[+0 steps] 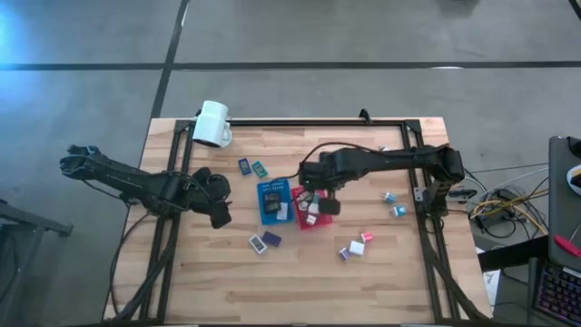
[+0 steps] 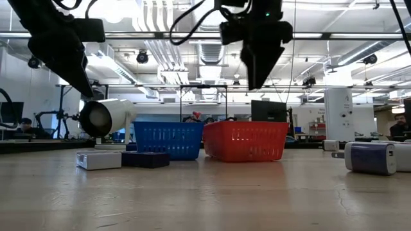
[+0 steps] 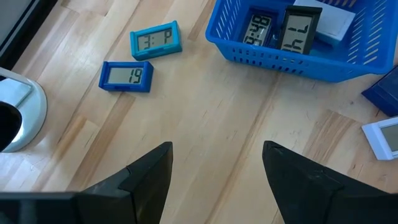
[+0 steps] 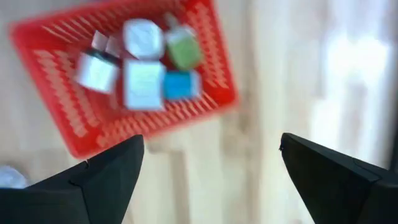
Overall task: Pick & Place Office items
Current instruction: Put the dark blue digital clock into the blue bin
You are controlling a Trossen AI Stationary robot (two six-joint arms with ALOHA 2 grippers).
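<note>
On the left of the bench (image 1: pixel 227 282), the left gripper (image 1: pixel 221 216) hangs with its fingers (image 3: pixel 146 180) spread apart and nothing between them, near the white mug (image 1: pixel 212 124) lying on its side at the back edge. Just ahead of it lie two flat display pieces, a dark blue one (image 3: pixel 126 76) and a teal one (image 3: pixel 156 40), side by side with faces up; in the high view their long axes run roughly front to back. At centre the blue tray (image 1: pixel 272 202) holds more flat pieces, and touching its right side is the red tray (image 1: pixel 304 222) with several small plug-in chargers (image 4: pixel 144 84). The right gripper (image 1: pixel 327 204) hovers above the red tray, fingers wide apart and empty. In front of the trays lie a white piece (image 1: pixel 258 243) and a dark blue piece (image 1: pixel 271 239); further right, small plug-in chargers are scattered.
</note>
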